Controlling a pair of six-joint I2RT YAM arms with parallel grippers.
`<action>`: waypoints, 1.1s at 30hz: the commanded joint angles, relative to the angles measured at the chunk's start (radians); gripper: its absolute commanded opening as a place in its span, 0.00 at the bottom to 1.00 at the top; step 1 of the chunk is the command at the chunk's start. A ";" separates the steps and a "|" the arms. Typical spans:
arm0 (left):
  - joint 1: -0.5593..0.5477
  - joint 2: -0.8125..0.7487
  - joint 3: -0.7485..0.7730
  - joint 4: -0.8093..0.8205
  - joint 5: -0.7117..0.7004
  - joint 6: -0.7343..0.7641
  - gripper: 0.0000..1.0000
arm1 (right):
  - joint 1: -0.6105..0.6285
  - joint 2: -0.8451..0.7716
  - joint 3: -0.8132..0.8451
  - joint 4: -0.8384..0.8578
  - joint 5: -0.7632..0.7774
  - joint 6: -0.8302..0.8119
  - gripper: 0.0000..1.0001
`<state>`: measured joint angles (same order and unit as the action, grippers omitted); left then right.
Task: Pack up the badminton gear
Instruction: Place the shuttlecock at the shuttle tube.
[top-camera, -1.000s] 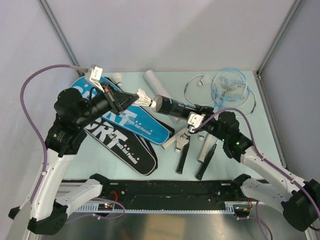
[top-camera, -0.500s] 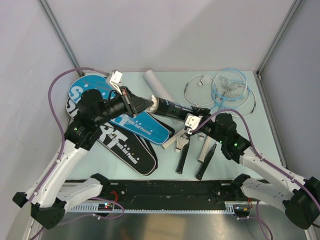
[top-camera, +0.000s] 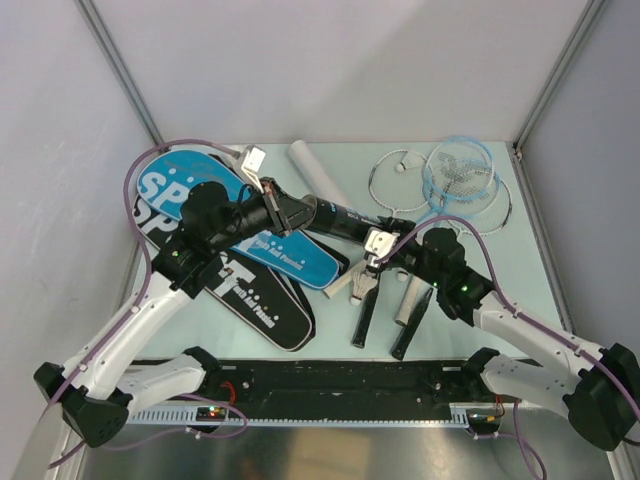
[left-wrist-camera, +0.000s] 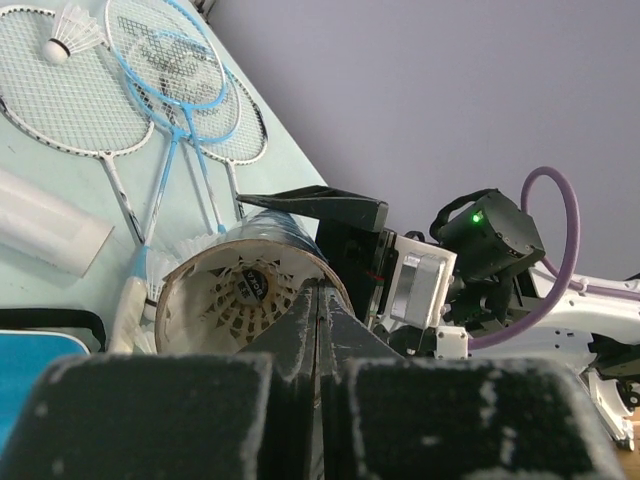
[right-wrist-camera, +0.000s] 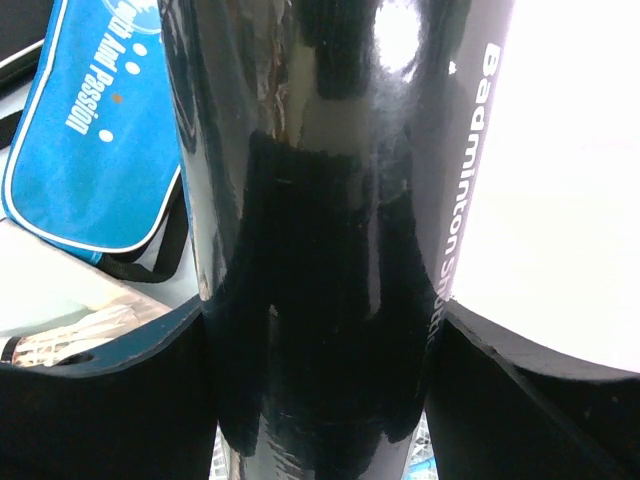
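Note:
My left gripper (top-camera: 292, 212) is shut at the open mouth of the black tube (top-camera: 345, 220). In the left wrist view its fingertips (left-wrist-camera: 318, 290) pinch the skirt edge of a white feather shuttlecock (left-wrist-camera: 235, 295) that sits inside the tube (left-wrist-camera: 275, 228). My right gripper (top-camera: 385, 243) is shut on the tube's other end and holds it above the table. The tube (right-wrist-camera: 330, 200) fills the right wrist view between the right gripper's (right-wrist-camera: 320, 400) pads. The blue SPORT bag (top-camera: 170, 185) and the black bag (top-camera: 262, 305) lie under my left arm.
A white tube (top-camera: 318, 172) lies at the back. Several rackets (top-camera: 455, 175) lie at the back right with another shuttlecock (top-camera: 400, 166) on them. Their black and white handles (top-camera: 365, 315) lie near the front. The enclosure walls stand close on both sides.
My left arm has swung right and carried the shuttlecock from outside the tube into its open mouth. The right arm has shifted a little left with the tube.

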<state>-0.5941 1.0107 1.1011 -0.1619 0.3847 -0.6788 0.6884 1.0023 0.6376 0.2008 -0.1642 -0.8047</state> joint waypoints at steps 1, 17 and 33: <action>-0.035 0.024 -0.029 0.026 -0.021 -0.011 0.00 | 0.019 -0.006 0.020 0.150 -0.019 0.023 0.27; -0.042 -0.088 0.036 -0.025 -0.032 0.041 0.62 | 0.000 -0.040 0.020 0.092 -0.039 0.127 0.28; -0.041 -0.152 0.146 -0.223 -0.005 0.344 0.79 | -0.083 -0.132 0.020 -0.019 0.169 0.483 0.26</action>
<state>-0.6300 0.8299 1.2091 -0.2771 0.3454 -0.5102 0.6296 0.9333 0.6353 0.1387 -0.1005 -0.4694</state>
